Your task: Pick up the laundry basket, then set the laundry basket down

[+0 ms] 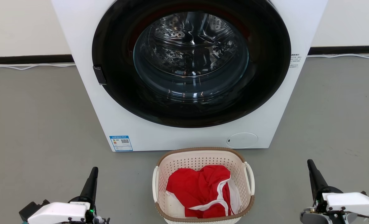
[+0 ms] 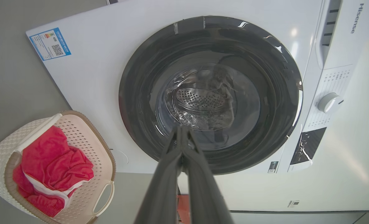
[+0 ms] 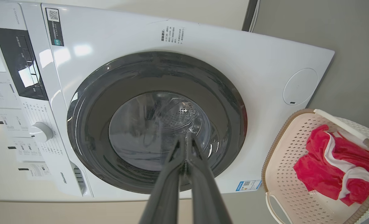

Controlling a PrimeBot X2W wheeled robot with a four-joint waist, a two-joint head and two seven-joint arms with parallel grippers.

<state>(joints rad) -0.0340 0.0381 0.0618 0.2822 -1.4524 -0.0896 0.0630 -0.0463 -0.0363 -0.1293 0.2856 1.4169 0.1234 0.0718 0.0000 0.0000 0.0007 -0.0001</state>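
Cream perforated plastic with a brown rim, the basket [image 1: 203,160] sits on the floor [image 1: 31,124] just in front of the washer [image 1: 178,140], midway between the two pincers and touched by neither. On the left, the left pincer [image 1: 94,172] is pressed fully closed and holds nothing, well apart from the left handle [image 1: 155,183]. It would have to part before taking that loop, and a closed tip would likely only shove the basket sideways. In the middle, a red garment [image 1: 200,191] lies loose inside, so a lift by one handle alone could tip the basket and spill it. On the right, the right pincer [image 1: 310,166] is likewise closed and empty, well away from the right handle [image 1: 249,179]. Uneven lifting by the two arms would tilt the load, and a forward swing could knock the washer. The basket's near edge is cut off at the bottom of the head view, its base and whatever lies under the garment cannot be seen, and both arms are cropped by that same edge.
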